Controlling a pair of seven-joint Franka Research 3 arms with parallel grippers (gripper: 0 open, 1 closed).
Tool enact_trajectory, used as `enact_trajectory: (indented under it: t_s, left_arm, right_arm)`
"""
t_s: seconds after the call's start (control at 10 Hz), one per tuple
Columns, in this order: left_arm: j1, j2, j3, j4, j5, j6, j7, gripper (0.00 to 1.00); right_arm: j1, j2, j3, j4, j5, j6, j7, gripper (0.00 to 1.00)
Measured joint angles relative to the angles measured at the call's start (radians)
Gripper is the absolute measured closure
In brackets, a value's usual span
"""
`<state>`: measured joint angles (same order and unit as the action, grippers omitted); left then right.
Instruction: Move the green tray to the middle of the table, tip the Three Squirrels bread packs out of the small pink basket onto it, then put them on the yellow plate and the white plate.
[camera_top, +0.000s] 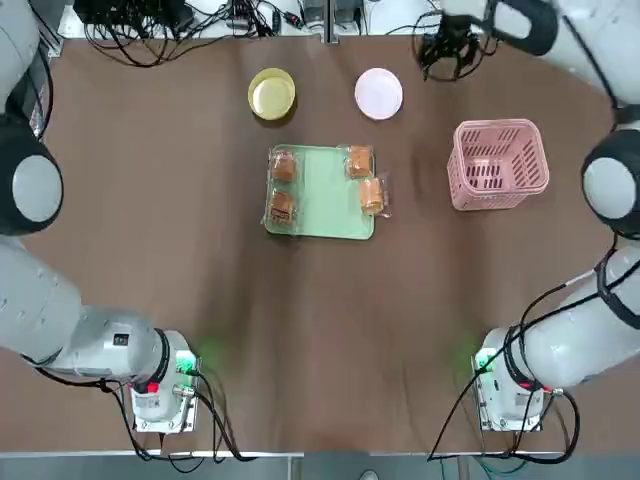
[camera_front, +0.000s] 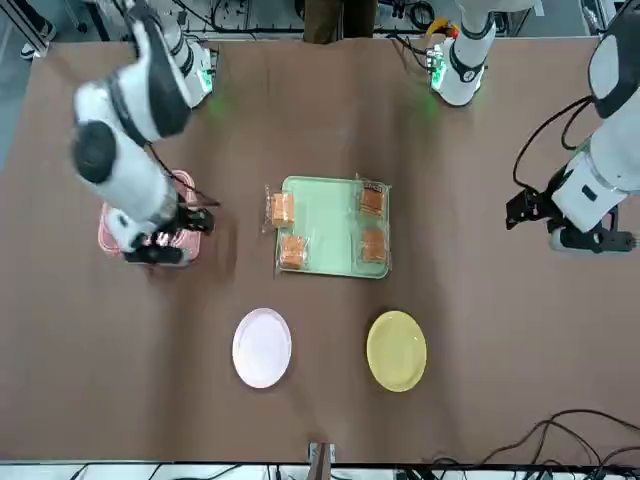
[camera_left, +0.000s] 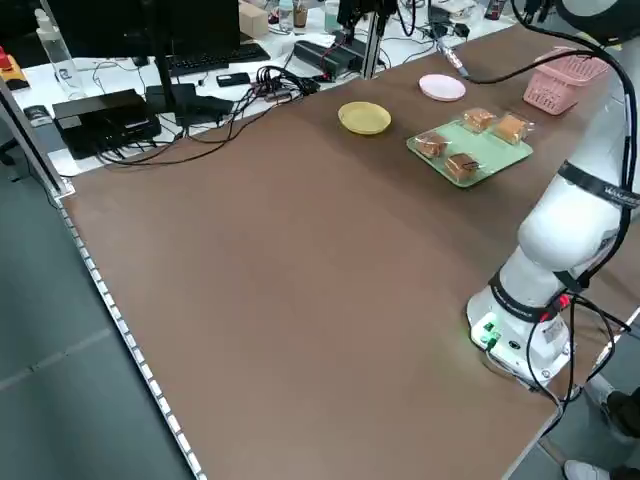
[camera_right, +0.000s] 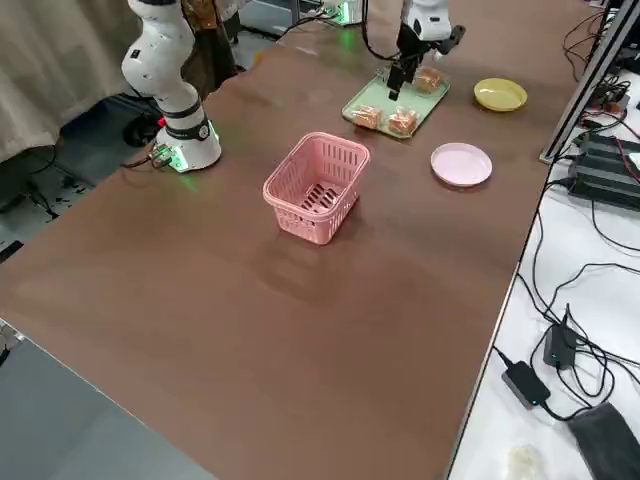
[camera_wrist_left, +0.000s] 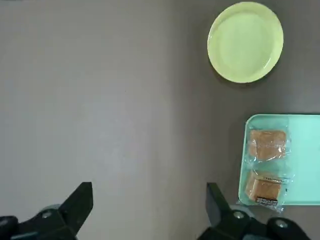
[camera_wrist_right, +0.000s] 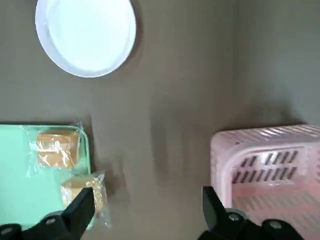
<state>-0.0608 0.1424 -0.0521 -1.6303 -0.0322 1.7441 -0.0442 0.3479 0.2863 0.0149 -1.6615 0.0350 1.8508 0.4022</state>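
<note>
Four crinkly clear packs (camera_top: 371, 195) on smooth green tray (camera_top: 325, 212); both hands (camera_wrist_left: 150, 210) (camera_wrist_right: 149, 212) gape empty.

Even, fairly bright light leaves a soft sheen down the middle of the table (camera_top: 330, 330). Faint shadows hug the plates (camera_top: 271, 95). The white plate (camera_wrist_right: 86, 35) looks washed out.

From here the arms (camera_top: 95, 335) look glossy white, with rounded black sections between the pale segments. Loose black cables (camera_top: 545, 315) run along them, and black bands wrap the white. The bases (camera_top: 165, 390) show small green lights; a red dot marks the left one. The black fingers (camera_wrist_left: 77, 205) look blocky and angular, with silvery screws (camera_wrist_left: 239, 215) in the dark mounts behind.
</note>
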Motion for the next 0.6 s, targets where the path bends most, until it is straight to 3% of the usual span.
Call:
enact_trajectory:
  t_s: [0.3,0.6]
  left_arm:
    - [-0.018,0.034,-0.041,-0.191,-0.002,0.251,-0.036,0.0]
    - [-0.098,0.071,-0.139,-0.377,-0.002,0.439,-0.24,0.0]
  right_arm:
    - [0.022,0.07,0.0,-0.001,0.0,0.095,0.026,0.04]
    - [0.052,0.122,0.0,-0.001,0.0,0.171,0.089,0.04]
